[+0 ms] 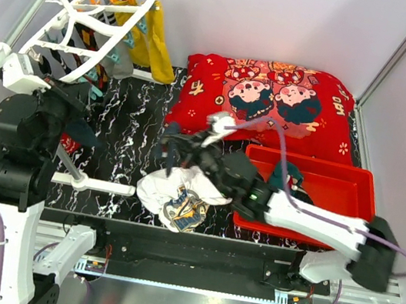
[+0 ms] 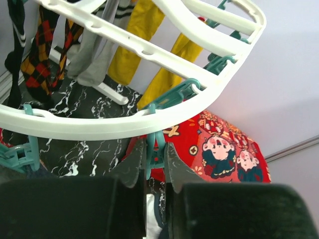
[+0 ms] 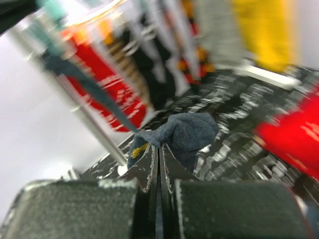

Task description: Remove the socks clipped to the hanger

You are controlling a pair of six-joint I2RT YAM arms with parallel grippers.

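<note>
Teal clip point(image 2: 160, 135) squeezed in left gripper point(image 2: 153, 157), on hanger point(image 2: 99, 127) rim.
From there the dark teal sock point(image 3: 189, 132) runs right to the pinching right gripper point(image 3: 158, 149).

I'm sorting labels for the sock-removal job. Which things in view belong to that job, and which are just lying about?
Belongs to the job:
- hanger
- teal clip
- mustard-yellow socks
- checked sock
- dark blue sock

Just lying about:
- red cartoon cushion
- red tray
- white printed cloth
</note>
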